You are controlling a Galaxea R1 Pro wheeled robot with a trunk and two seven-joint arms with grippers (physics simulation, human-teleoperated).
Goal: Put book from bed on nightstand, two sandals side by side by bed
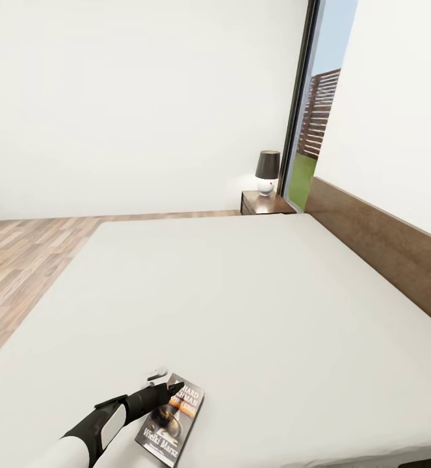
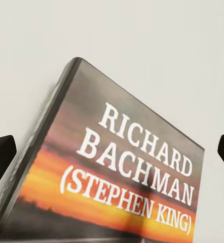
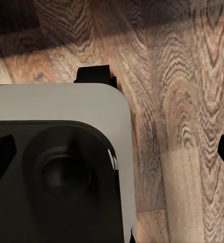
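Light, thin and stiff, the book lies flat on the bed; left fingers, spread wide and empty, should pinch its 12 o'clock edge.

L arm reaches in from the bed's near edge, black forearm over white sleeve, angled fwd and to the right. L end effector low over the bed near that edge, jaws spread wide. R end effector points down, fingers wide apart too.
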